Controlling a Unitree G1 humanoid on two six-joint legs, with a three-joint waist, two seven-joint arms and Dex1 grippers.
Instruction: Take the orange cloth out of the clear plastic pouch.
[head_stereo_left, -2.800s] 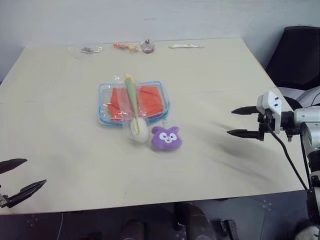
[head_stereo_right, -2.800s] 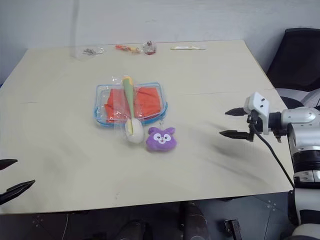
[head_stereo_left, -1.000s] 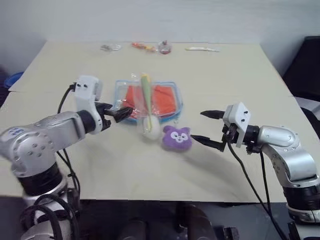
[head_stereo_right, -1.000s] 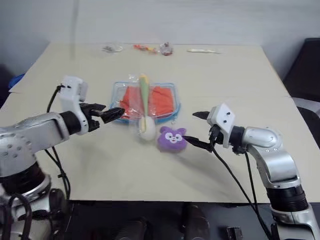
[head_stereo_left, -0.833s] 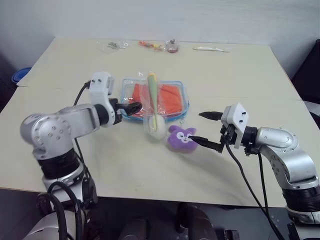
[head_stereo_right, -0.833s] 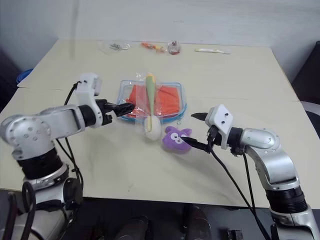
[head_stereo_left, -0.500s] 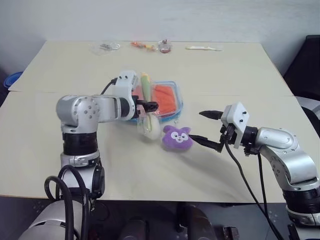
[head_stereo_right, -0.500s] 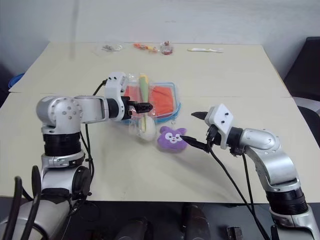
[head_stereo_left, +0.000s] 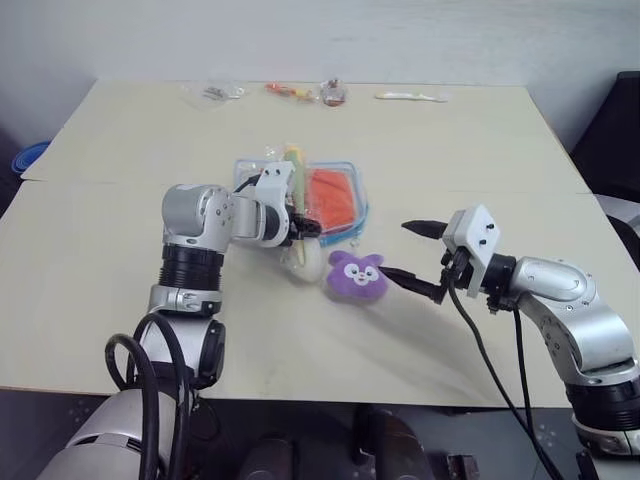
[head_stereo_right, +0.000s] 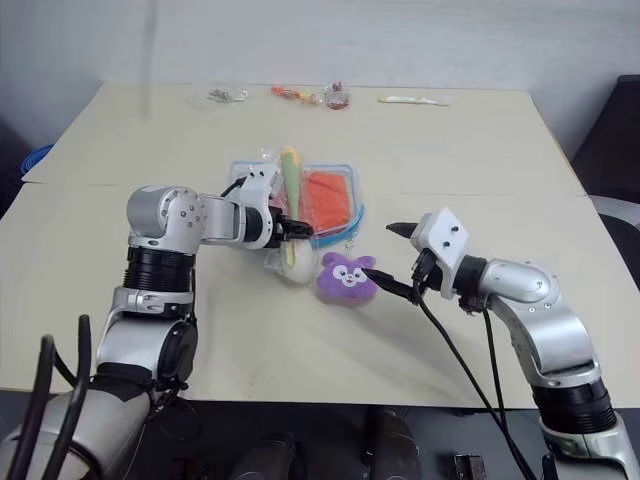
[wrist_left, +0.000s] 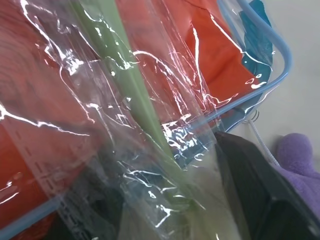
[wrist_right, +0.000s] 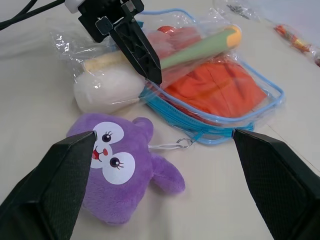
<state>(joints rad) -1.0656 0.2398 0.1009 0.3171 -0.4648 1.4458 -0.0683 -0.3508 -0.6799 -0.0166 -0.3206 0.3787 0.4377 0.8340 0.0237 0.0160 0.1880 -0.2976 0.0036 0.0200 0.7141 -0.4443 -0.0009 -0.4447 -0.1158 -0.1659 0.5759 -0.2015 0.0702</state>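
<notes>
While the head view hides the left gripper (head_stereo_left: 308, 228) fingertips against the wrapper (wrist_right: 125, 70), the right wrist view shows them pinched on it; the right gripper (head_stereo_left: 410, 254) gapes empty.

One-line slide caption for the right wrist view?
Open right gripper hovers over the bunny while the left gripper closes on the wrapper lying across the pouch.

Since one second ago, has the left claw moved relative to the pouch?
Yes. The left claw has moved rightward, from beside the clear plastic pouch's left edge to over its middle, at the wrapper.
</notes>
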